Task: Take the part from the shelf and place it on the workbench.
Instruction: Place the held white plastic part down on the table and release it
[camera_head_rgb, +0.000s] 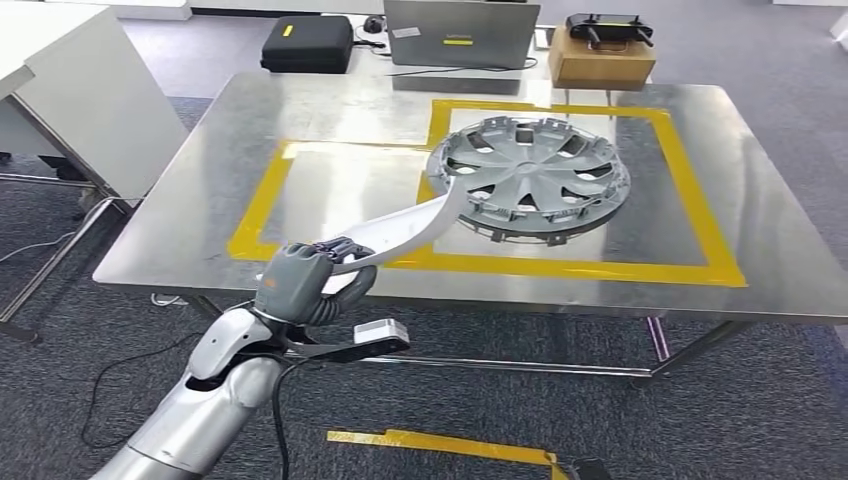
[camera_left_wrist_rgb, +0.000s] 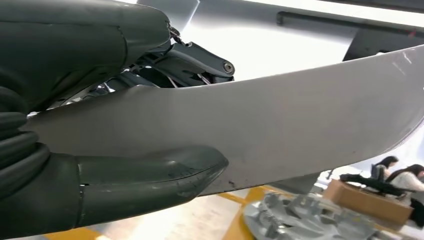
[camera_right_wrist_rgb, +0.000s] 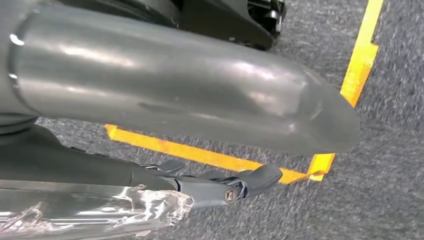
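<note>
The part (camera_head_rgb: 400, 228) is a long curved silver-white strip. My left hand (camera_head_rgb: 305, 280) grips its near end just in front of the workbench's (camera_head_rgb: 330, 110) front edge. Its far tip reaches over the yellow tape to the rim of a grey hubcap (camera_head_rgb: 530, 175) lying inside the taped rectangle. In the left wrist view the part (camera_left_wrist_rgb: 280, 125) runs across the frame, pinched between the thumb (camera_left_wrist_rgb: 150, 175) and the dark fingers (camera_left_wrist_rgb: 200, 60), with the hubcap (camera_left_wrist_rgb: 300, 220) beyond. My right hand (camera_right_wrist_rgb: 150, 100) hangs over grey carpet, thumb and fingers (camera_right_wrist_rgb: 225, 187) apart, holding nothing.
A laptop (camera_head_rgb: 460, 35), a black case (camera_head_rgb: 307, 43) and a cardboard box (camera_head_rgb: 600, 55) with a controller sit beyond the table's far edge. A white cabinet (camera_head_rgb: 70, 90) stands at left. Yellow tape (camera_head_rgb: 440, 445) marks the floor by my feet. People (camera_left_wrist_rgb: 395, 170) sit in the distance.
</note>
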